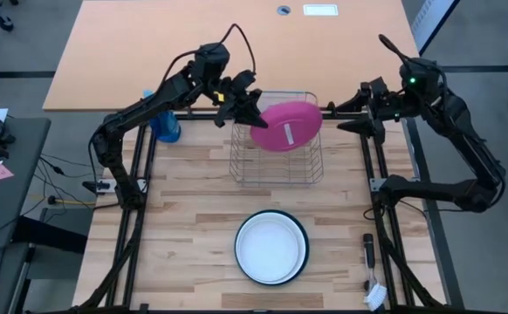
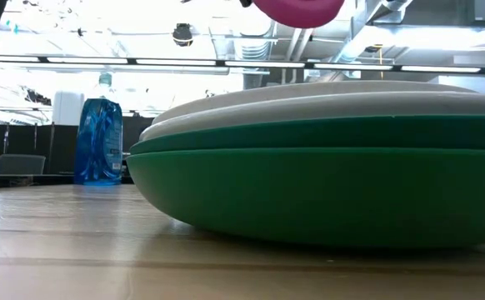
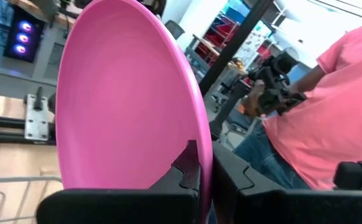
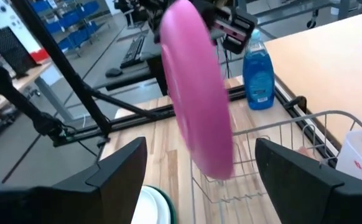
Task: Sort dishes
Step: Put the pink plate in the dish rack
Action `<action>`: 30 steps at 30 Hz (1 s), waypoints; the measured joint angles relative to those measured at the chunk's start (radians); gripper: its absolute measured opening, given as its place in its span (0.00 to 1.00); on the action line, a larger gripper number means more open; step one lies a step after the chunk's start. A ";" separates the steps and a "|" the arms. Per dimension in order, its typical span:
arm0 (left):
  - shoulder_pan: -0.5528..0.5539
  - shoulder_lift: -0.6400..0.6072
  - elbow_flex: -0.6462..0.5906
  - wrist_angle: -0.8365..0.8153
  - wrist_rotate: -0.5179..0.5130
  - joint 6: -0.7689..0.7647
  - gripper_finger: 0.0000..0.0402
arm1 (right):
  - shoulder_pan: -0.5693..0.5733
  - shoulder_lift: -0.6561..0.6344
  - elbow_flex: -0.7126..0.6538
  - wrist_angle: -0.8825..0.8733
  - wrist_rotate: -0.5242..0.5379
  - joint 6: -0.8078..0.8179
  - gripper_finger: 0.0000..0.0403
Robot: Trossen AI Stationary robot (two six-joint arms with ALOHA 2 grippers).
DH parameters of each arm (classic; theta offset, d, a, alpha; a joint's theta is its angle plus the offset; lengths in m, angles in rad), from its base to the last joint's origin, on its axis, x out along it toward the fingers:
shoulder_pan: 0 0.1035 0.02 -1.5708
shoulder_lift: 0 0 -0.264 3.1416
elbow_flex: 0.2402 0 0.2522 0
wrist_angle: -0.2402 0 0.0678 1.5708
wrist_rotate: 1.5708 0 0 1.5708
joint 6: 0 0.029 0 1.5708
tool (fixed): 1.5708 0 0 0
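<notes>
A magenta-pink plate (image 1: pixel 286 126) hangs on edge over the wire dish rack (image 1: pixel 276 166), with my left gripper (image 1: pixel 252 112) shut on its rim. A stack of dishes lies near the table's front: a white plate on top, and in the low view a dark green plate (image 2: pixel 326 187) at the bottom. My right gripper (image 4: pixel 196 165) stands open at the rack's right side, facing the pink plate (image 4: pixel 196 93) and touching nothing. My left gripper pinches the pink plate's rim (image 3: pixel 201 163) between its two fingers, one finger (image 3: pixel 184 171) on the hollow face and one on the back. It comes from the table's left. The plate stands nearly upright, lifted clear above the rack.
A blue bottle of dish soap (image 1: pixel 166 125) stands left of the rack, under my left arm. A small dark tool (image 1: pixel 368 249) lies by the table's right edge. A person in a pink shirt (image 3: pixel 330 118) shows beyond the table in the left wrist view.
</notes>
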State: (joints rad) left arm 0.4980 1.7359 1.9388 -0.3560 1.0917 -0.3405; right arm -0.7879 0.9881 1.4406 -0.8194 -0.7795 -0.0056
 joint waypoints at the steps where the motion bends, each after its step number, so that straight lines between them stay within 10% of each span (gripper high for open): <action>1: 0.000 0.000 0.000 -0.006 0.004 -0.001 0.01 | 0.000 0.003 0.000 -0.005 0.000 -0.009 0.75; 30: -0.002 0.000 0.000 -0.021 -0.028 0.068 0.01 | 0.147 0.193 0.000 0.038 -0.037 -0.074 0.64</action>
State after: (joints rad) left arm 0.4965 1.7355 1.9388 -0.3772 1.0636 -0.2729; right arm -0.6412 1.1812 1.4406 -0.7814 -0.8166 -0.0792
